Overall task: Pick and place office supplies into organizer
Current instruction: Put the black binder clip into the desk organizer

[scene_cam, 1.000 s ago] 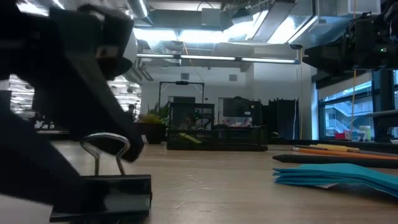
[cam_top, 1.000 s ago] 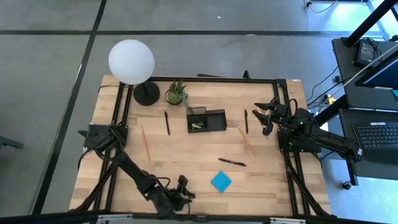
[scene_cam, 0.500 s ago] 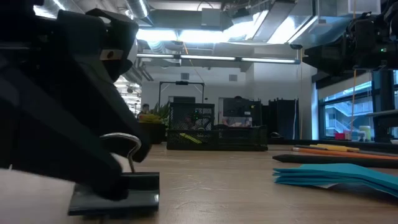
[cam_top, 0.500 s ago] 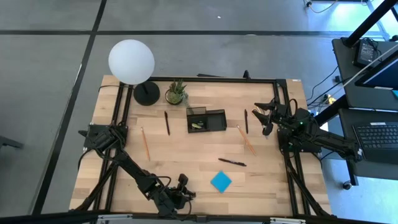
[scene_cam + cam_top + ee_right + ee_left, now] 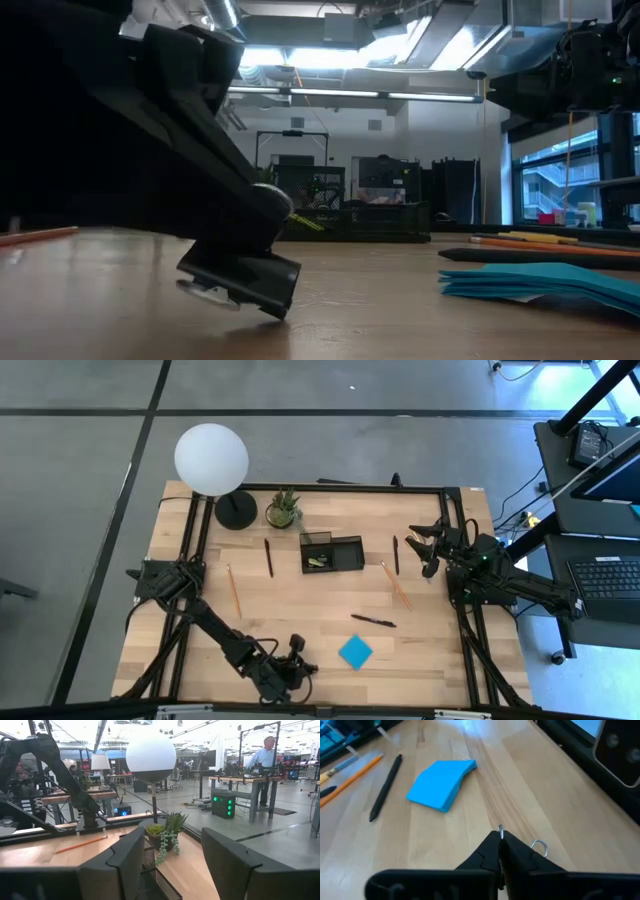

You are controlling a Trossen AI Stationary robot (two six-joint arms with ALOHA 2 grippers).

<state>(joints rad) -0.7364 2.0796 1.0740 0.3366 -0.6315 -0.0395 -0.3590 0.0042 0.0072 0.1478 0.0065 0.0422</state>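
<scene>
A pale wooden counter (image 5: pixel 300 610) with a black frame stands on grey floor. At its near edge the left tool (image 5: pixel 293 665) is clenched on a black clip (image 5: pixel 240 277), tilted just above the wood. The right tool (image 5: pixel 430 543) hangs released by the far right edge. One blue note pad (image 5: pixel 355 651), three black pens, two orange pencils; the pen (image 5: pixel 372 621) beside the pad lies crosswise. The organizer (image 5: pixel 333 553) sits mid-counter.

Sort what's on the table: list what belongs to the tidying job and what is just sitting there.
Job: organizer; binder clip clamped in the left hand; blue sticky-note pad; black pens; orange pencils.

Bystanders: globe lamp; potted plant. The right hand waits open near the table's right edge.
</scene>
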